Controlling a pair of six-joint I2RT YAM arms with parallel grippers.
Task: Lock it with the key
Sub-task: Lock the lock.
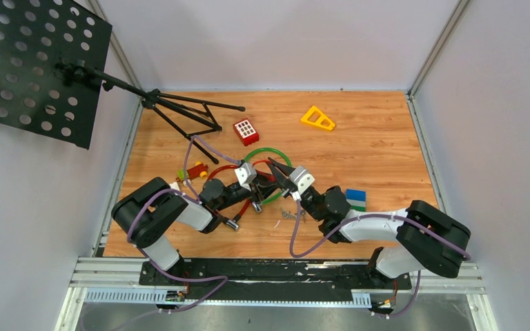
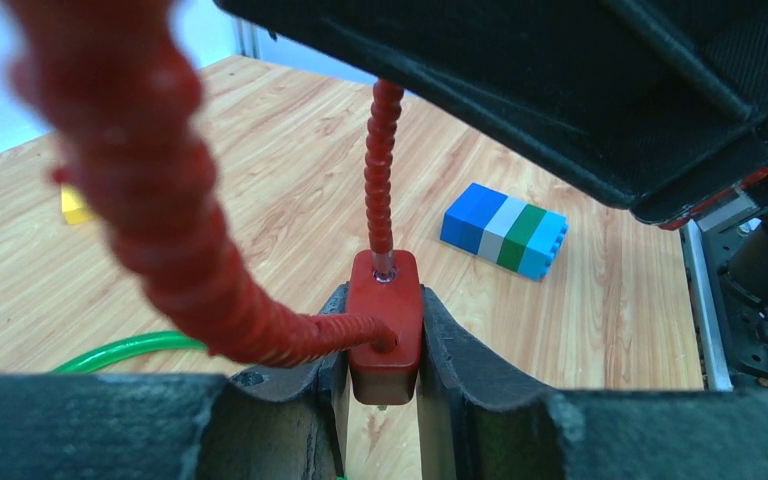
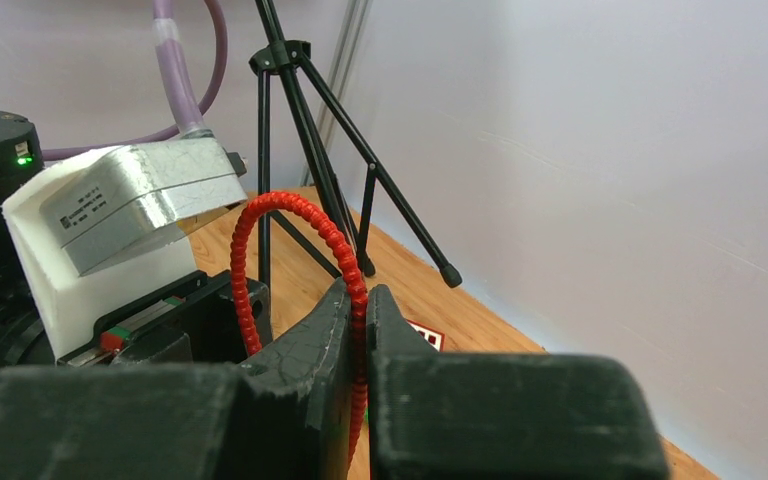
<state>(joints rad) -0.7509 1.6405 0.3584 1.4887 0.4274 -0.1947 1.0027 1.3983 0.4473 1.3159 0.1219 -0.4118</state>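
Music stand (image 1: pixel 38 69), red brick (image 1: pixel 246 132), yellow triangle (image 1: pixel 309 117), striped block (image 1: pixel 356 198)

Ribbed plastic cable lock (image 2: pixel 385 312), matt wood-grain table (image 2: pixel 290 200)

Lock body (image 2: pixel 385 335): red rounded block, upright, clamped in left gripper (image 2: pixel 384 318) | Cable (image 2: pixel 381 165): red, ribbed, one end entering body's top, other its side | Keys (image 1: pixel 291 214): small metal cluster on table (image 1: pixel 386 152).

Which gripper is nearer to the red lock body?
Left. The left gripper is clamped on the red lock body; the right gripper is off it, pinching its red cable loop.
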